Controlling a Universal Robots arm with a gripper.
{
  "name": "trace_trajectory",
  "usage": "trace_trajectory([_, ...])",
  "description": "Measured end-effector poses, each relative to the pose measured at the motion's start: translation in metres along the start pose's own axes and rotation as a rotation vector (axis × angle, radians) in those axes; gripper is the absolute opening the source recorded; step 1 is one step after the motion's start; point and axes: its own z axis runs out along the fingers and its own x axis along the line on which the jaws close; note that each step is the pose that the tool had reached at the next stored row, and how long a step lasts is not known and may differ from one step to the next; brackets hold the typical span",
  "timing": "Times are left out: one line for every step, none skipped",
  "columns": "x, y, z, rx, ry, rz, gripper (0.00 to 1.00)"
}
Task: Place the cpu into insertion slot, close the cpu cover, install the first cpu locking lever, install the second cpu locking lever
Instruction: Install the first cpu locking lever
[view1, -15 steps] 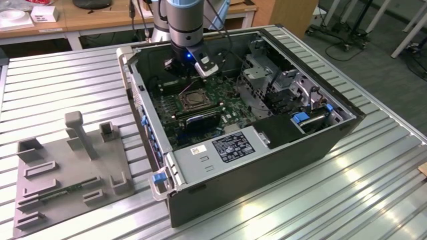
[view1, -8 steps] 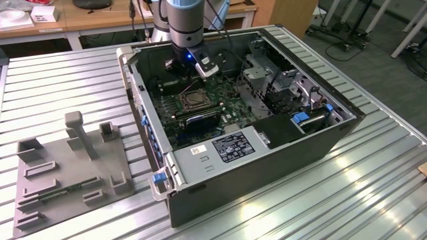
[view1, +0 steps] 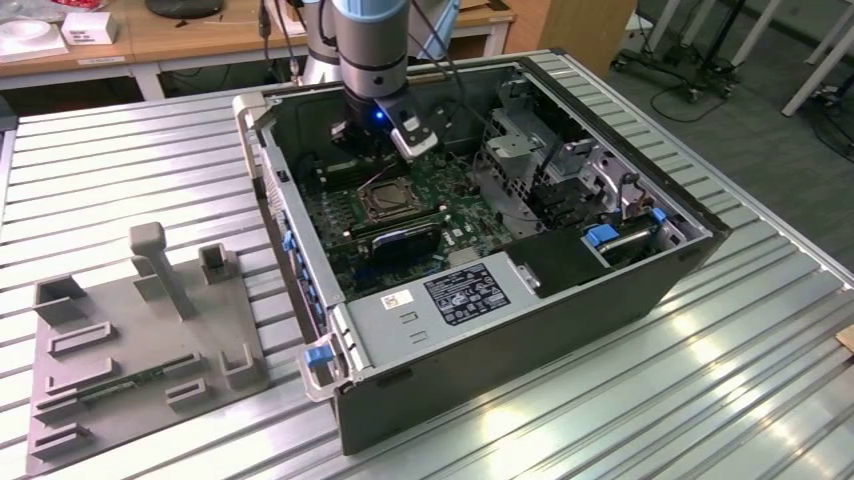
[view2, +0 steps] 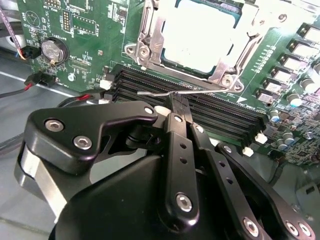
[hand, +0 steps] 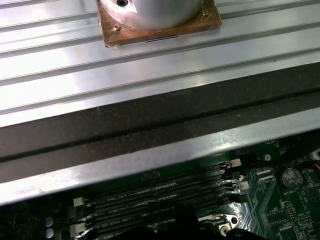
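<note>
In the exterior view my gripper (view1: 370, 150) reaches down into the open computer case, just behind the insertion slot (view1: 382, 196) on the green motherboard (view1: 441, 190). The second wrist view has the pale square cpu (view2: 200, 32) lying in the slot, with the silvery cpu cover (view2: 150, 35) framing it flat. A thin wire locking lever (view2: 150, 93) runs along the slot's edge above the memory slots. My gripper (view2: 178, 100) is shut, its black fingers (view2: 175, 130) pressed together with their tips right at that lever. Whether they pinch it or only touch it is unclear.
Long black memory slots (view2: 225, 117) lie between my fingers and the socket; a coin battery (view2: 53, 50) sits beside them. The case's metal wall (hand: 150, 155) stands close behind. A drive cage (view1: 561, 170) stands right of the motherboard in the exterior view. A grey fixture plate (view1: 134, 350) lies on the ribbed table.
</note>
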Motion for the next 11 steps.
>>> trace_trajectory([-0.0001,-0.0001,0.0005,0.0006,-0.0001,0.0,0.11])
trace_trajectory([-0.0002,-0.0002,0.001,0.0011,-0.0003,0.0,0.11])
trace_trajectory([-0.0003,-0.0002,0.0014,0.0014,-0.0003,0.0,0.11])
trace_trajectory([-0.0004,-0.0003,0.0015,0.0017,-0.0003,0.0,0.11])
trace_trajectory([-0.0004,-0.0003,0.0016,0.0017,-0.0003,0.0,0.11])
trace_trajectory([-0.0004,-0.0003,0.0017,0.0014,-0.0005,0.0,0.11])
trace_trajectory([-0.0004,-0.0003,0.0017,0.0014,-0.0005,0.0,0.11])
trace_trajectory([-0.0004,-0.0003,0.0018,0.0015,-0.0004,0.0,0.11])
trace_trajectory([-0.0004,-0.0003,0.0019,0.0014,-0.0005,0.0,0.11])
trace_trajectory([-0.0008,-0.0004,0.0025,0.0012,-0.0005,0.0,0.11])
trace_trajectory([-0.0008,-0.0004,0.0026,0.0014,-0.0004,0.0,0.11])
